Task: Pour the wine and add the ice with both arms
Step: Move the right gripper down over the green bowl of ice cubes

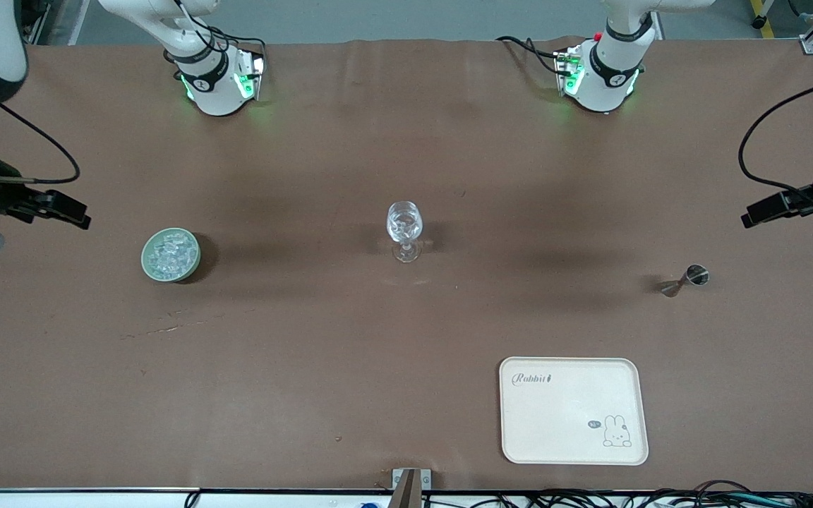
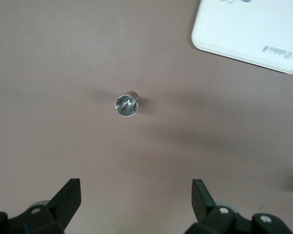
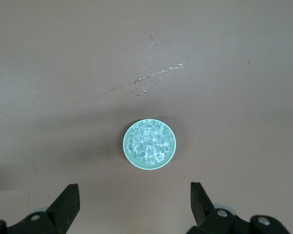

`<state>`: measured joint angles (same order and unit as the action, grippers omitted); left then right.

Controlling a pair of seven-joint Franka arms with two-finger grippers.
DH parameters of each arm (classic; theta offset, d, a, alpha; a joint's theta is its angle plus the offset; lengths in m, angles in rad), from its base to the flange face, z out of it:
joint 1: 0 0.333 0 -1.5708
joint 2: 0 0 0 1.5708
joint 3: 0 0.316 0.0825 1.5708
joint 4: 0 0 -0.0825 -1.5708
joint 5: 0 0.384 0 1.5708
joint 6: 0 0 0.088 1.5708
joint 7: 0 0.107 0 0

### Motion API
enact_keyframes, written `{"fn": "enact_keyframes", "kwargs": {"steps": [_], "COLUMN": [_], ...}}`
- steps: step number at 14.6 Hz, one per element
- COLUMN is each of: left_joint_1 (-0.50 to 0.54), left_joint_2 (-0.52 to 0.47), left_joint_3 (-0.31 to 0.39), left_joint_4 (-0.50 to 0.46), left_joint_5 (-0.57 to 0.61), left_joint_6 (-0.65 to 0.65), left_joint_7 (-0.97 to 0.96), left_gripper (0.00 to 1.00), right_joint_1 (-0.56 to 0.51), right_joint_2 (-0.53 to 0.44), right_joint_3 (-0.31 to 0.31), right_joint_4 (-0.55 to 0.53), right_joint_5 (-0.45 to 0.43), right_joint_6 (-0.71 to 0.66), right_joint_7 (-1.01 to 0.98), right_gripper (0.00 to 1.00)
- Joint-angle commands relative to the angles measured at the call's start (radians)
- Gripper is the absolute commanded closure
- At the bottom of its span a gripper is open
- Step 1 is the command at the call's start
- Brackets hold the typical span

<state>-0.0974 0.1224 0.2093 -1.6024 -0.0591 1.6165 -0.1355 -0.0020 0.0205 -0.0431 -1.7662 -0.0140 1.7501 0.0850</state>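
A clear stemmed wine glass [image 1: 404, 230] stands upright mid-table. Toward the right arm's end sits a green bowl [image 1: 171, 255] [image 3: 149, 144] heaped with the ice [image 3: 147, 143]. My right gripper [image 1: 61, 209] [image 3: 135, 197] hangs open over the bare table beside that bowl, holding nothing. A small metal measuring cup [image 1: 687, 279] [image 2: 126, 105] stands toward the left arm's end. My left gripper [image 1: 766, 209] [image 2: 136, 195] hangs open over the table beside it, fingers empty. No wine itself shows.
A cream tray [image 1: 572, 410] [image 2: 249, 31] with a rabbit print lies nearer the front camera than the measuring cup. Pale scratch marks [image 3: 146, 80] streak the brown table cover near the bowl. Both arm bases [image 1: 216, 77] [image 1: 600, 74] stand at the table's edge.
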Motion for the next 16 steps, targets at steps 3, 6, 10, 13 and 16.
{"fn": "enact_keyframes", "kwargs": {"steps": [3,6,10,13,16], "left_joint_1": [-0.005,-0.004,-0.002,0.016,0.031], "left_joint_2": [0.146,0.279,0.446,0.546,0.606], "left_joint_3": [0.171,0.293,0.409,0.433,0.456], "left_joint_4": [0.027,0.062,0.127,0.174,0.174], "left_joint_5": [-0.18,-0.336,-0.536,-0.594,-0.727], "left_joint_6": [0.008,0.01,0.005,0.008,0.0], "left_joint_7": [-0.093,-0.171,-0.251,-0.3,-0.326], "left_gripper": [0.0,0.0,0.0,0.0,0.0], "right_joint_1": [-0.007,-0.009,-0.015,-0.024,-0.038], "right_joint_2": [-0.094,-0.088,-0.062,-0.013,0.051], "right_joint_3": [0.006,0.006,0.003,0.002,-0.001], "right_joint_4": [-0.324,-0.476,-0.591,-0.602,-0.605], "right_joint_5": [-0.009,-0.024,-0.029,-0.05,-0.058], "right_joint_6": [0.27,0.471,0.635,0.677,0.73], "right_joint_7": [-0.01,-0.01,-0.016,-0.016,-0.016], "right_gripper": [0.0,0.0,0.0,0.0,0.0]}}
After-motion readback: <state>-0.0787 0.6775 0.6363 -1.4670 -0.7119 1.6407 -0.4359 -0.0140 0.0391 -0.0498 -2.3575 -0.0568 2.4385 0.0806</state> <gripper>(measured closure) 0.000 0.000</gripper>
